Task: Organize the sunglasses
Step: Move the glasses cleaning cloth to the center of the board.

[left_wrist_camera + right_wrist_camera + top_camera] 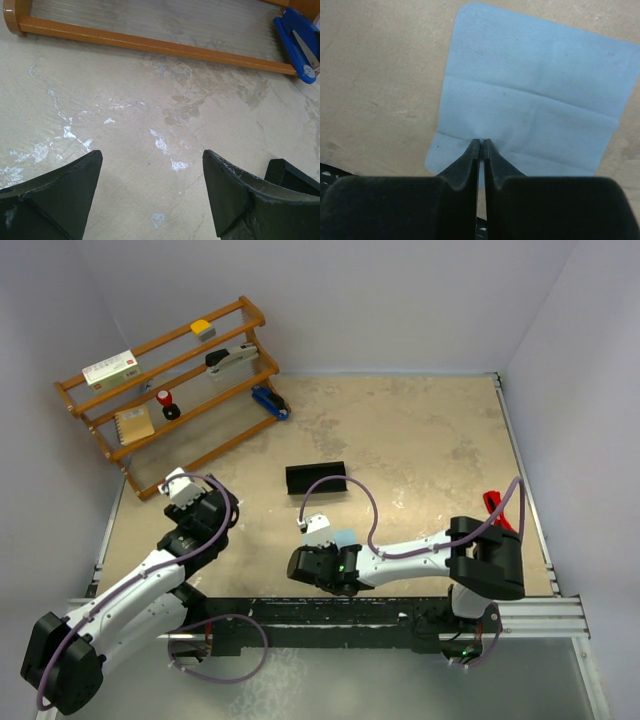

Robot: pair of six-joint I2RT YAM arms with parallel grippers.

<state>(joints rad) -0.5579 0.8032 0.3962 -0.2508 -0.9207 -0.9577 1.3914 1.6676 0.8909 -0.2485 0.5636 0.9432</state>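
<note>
The sunglasses [492,505] are small and bright red, lying at the table's far right edge, partly behind the right arm's cable. The long black case [316,478] lies mid-table. A pale blue cloth [535,95] lies spread flat on the table, its corner [345,538] showing beside the right wrist. My right gripper [481,141] [318,562] is shut, its tips pinching a small pucker at the cloth's near edge. My left gripper [152,165] [195,495] stands wide open over bare table, holding nothing.
A wooden rack [170,390] at the back left holds small items; its bottom rail [150,45] runs ahead of the left gripper. A blue stapler [270,403] [297,42] lies at the rack's right end. Walls bound the table.
</note>
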